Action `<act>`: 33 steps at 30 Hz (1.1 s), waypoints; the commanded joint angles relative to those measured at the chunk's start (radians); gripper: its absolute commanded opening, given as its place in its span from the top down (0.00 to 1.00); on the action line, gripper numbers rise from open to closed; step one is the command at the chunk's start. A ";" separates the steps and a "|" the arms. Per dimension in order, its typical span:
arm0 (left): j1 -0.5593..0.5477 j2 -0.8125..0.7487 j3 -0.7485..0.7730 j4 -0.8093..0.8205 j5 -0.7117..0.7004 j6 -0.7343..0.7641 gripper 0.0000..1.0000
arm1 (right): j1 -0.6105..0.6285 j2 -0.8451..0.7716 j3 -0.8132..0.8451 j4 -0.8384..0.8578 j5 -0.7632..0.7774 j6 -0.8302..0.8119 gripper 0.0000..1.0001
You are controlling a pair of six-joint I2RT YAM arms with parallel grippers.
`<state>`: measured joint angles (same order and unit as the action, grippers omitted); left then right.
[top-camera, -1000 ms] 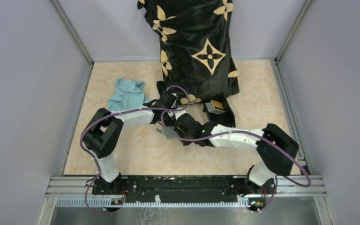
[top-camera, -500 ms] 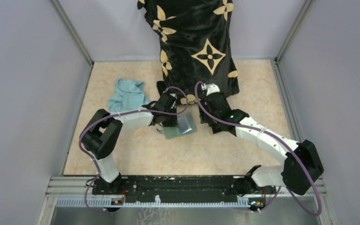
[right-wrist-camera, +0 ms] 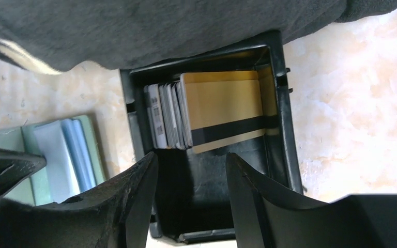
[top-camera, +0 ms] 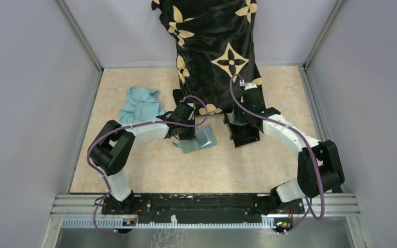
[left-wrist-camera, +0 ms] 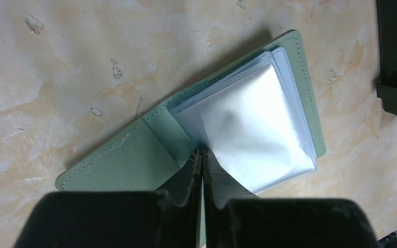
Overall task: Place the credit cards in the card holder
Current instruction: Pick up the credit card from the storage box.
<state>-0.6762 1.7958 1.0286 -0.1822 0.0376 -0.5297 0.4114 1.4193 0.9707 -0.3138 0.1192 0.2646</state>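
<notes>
Marbled desk (left-wrist-camera: 57,62): left pincer (left-wrist-camera: 202,155) pinches the inner fold of the soft, limp card holder (left-wrist-camera: 129,160) lying open beneath it; right pincer (right-wrist-camera: 191,165), jaws apart, hovers just before the stiff, slick, light credit cards (right-wrist-camera: 222,111) upright in a black box (right-wrist-camera: 284,129), probably best nipped by an exposed edge.

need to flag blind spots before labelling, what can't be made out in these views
Right wrist: behind the tan card, the other cards in the black box show edges only; their count and faces are unclear.
Right wrist: the patterned cloth overhangs the box's far rim.
Left wrist: glare whitens the clear sleeves of the card holder; contents unreadable.
Left wrist: the left gripper hides the holder's near edge.
</notes>
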 commanded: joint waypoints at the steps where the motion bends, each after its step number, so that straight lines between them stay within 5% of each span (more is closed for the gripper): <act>1: 0.006 0.027 -0.038 -0.041 -0.016 0.029 0.93 | -0.052 0.037 0.057 0.085 -0.092 0.008 0.48; 21: 0.006 0.019 -0.038 -0.018 0.021 0.067 0.94 | -0.134 0.168 0.035 0.178 -0.234 0.059 0.47; 33: 0.006 -0.002 -0.029 -0.021 0.015 0.070 0.92 | -0.132 0.135 0.016 0.203 -0.302 0.090 0.58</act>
<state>-0.6716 1.7947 1.0245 -0.1688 0.0708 -0.4808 0.2783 1.5879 0.9710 -0.1516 -0.1314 0.3336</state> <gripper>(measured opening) 0.070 0.435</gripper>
